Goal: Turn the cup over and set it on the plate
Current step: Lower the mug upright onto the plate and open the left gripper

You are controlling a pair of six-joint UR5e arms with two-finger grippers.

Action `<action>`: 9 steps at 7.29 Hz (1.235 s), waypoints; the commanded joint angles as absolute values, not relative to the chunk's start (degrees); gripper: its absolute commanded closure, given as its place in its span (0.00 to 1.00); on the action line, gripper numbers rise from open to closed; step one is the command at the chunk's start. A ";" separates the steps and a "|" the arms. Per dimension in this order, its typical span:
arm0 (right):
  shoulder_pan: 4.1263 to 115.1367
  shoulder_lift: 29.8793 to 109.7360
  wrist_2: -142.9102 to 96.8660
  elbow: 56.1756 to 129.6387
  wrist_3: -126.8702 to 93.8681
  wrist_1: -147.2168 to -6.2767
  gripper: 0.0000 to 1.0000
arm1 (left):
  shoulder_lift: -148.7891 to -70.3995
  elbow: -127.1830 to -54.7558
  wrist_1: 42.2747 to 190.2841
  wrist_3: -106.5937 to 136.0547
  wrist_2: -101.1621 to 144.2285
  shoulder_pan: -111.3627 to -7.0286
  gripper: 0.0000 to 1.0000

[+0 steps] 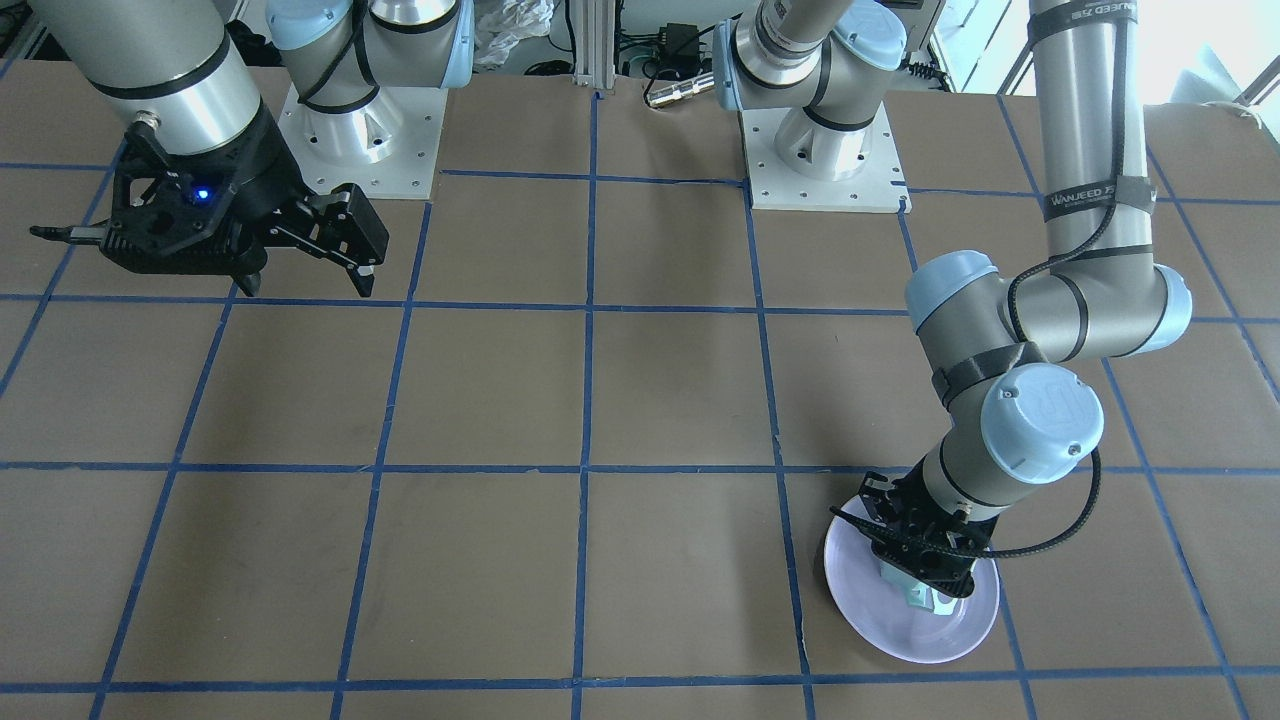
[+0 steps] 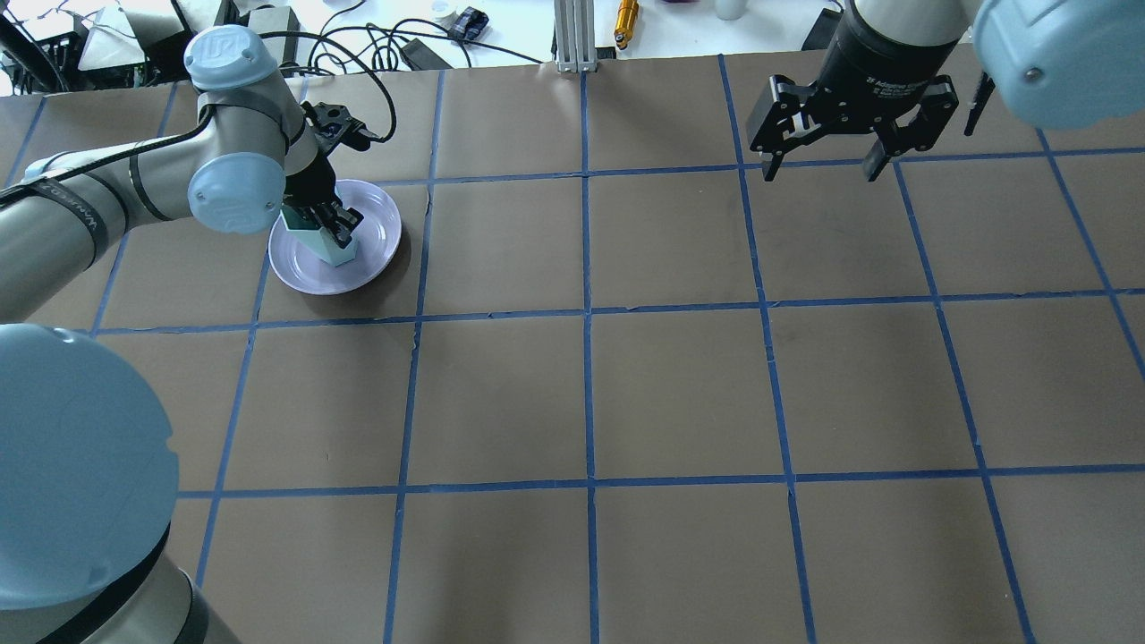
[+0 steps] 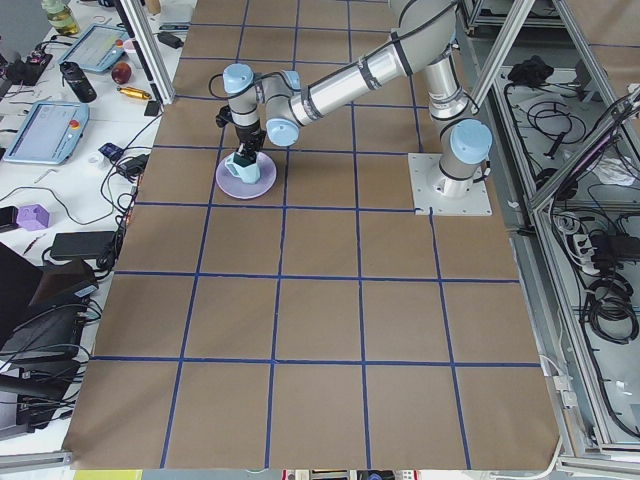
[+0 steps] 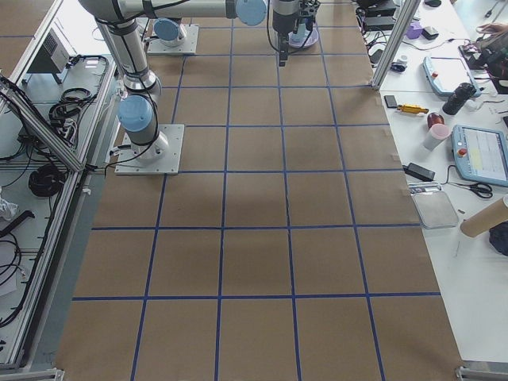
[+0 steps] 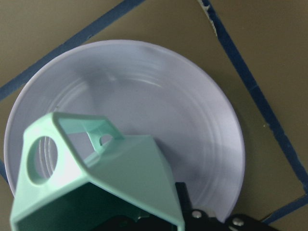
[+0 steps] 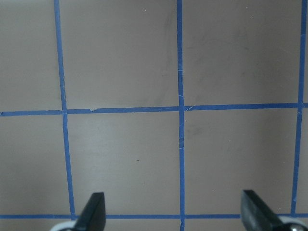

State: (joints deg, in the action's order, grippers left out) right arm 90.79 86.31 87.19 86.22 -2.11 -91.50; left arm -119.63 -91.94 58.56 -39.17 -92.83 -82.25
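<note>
Brown-covered table (image 2: 680, 394) marked with blue tape grid (image 2: 588, 312); side bench (image 4: 468, 270) carries teach pendant (image 4: 482, 155), metal tray (image 4: 435, 205), cardboard tube (image 4: 484, 216) and scissors (image 4: 476, 189)

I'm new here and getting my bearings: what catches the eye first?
The mint-green cup, gripped by the left tool, sits over the lavender plate at the far left of the table. The right tool hangs open and empty above the far right.
</note>
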 commanded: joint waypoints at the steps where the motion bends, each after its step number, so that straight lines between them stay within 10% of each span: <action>1: 90.79 86.31 87.19 86.22 -2.11 -91.49 0.00 | -118.31 -91.85 59.14 -38.76 -92.90 -82.26 0.00; 9: 90.79 86.31 87.19 86.22 -2.11 -91.49 0.00 | -95.56 -90.71 86.02 -15.35 -88.24 -83.49 0.00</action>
